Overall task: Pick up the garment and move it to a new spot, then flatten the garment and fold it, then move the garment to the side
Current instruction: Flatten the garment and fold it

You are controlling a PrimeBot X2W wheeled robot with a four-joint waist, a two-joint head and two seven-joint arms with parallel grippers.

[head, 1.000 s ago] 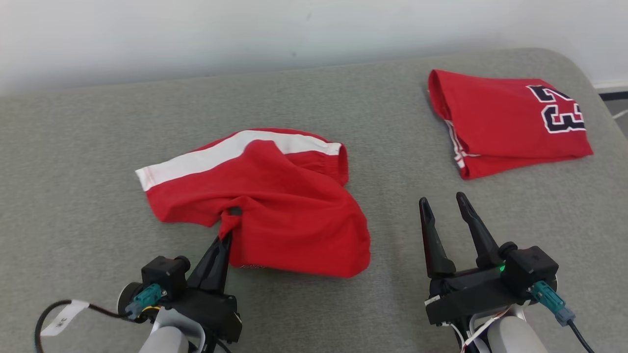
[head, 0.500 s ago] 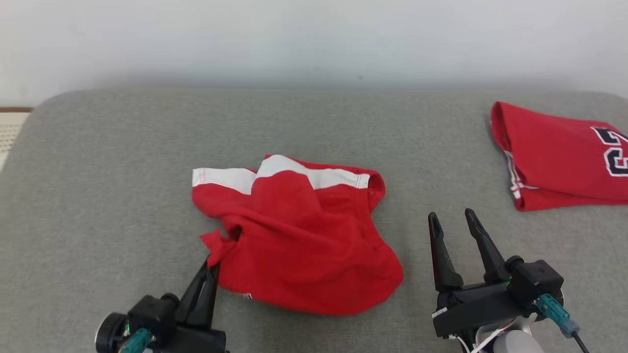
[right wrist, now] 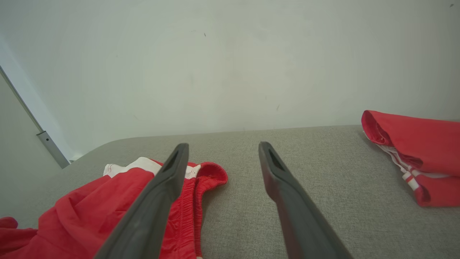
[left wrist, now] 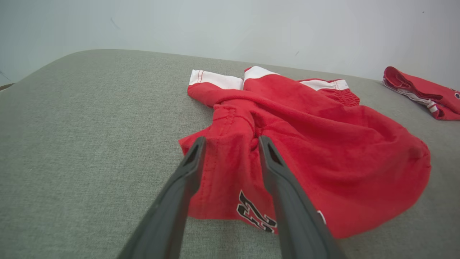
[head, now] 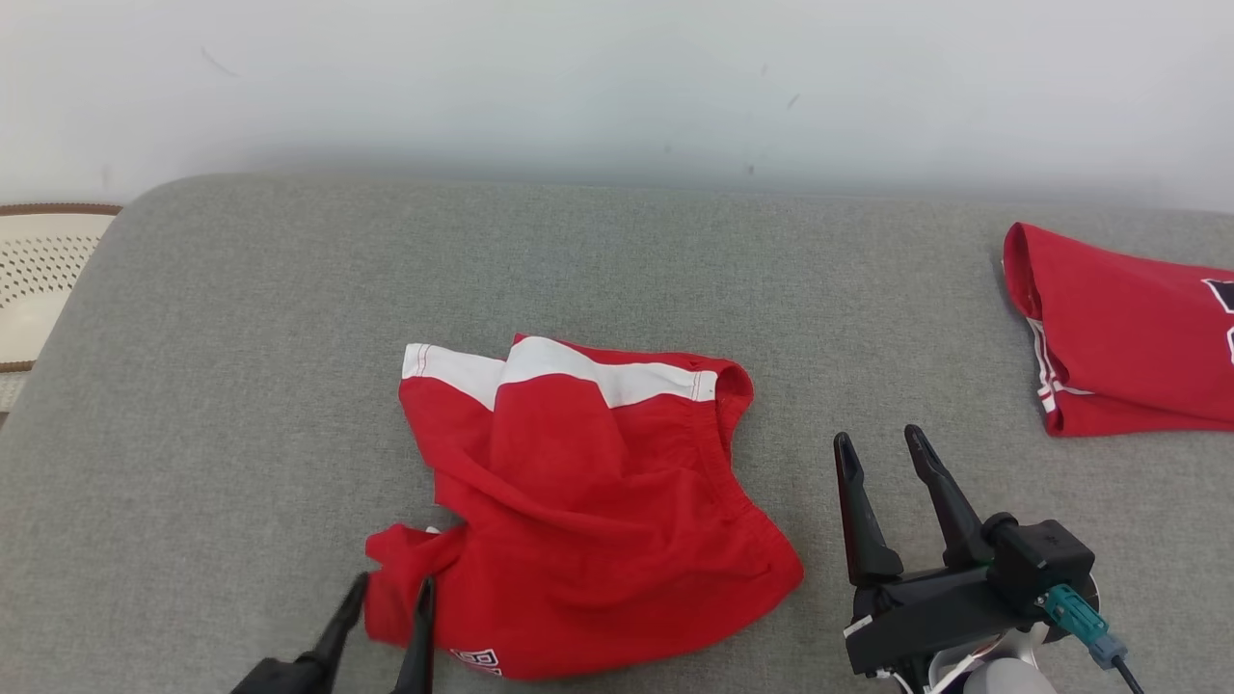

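The garment [head: 588,501], a pair of red shorts with a white band along one side, lies crumpled in the middle of the grey surface [head: 241,386], nearer the front edge than the back. Its white-banded part points towards the back edge and its bunched corner towards the front left.

At that corner the left gripper [head: 391,581] has its jaws spread. In the left wrist view the red cloth shows between the two fingers [left wrist: 187,172], and I cannot tell whether they touch it. The right gripper [head: 878,436] hovers over bare surface to the right of the garment, jaws also apart and holding nothing.

There are two red pieces of clothing. The second, a folded red garment [head: 1118,337] with white striped trim, lies near the right edge, well apart from the first.

The surface is grey woven upholstery with rounded corners, set against a pale wall [head: 617,87]. Beyond its left edge stands a cream perforated object [head: 39,280] with a brown rim.

Dark, white-outlined figures [left wrist: 257,216] are printed at the garment's near hem, too skewed and covered to read surely.
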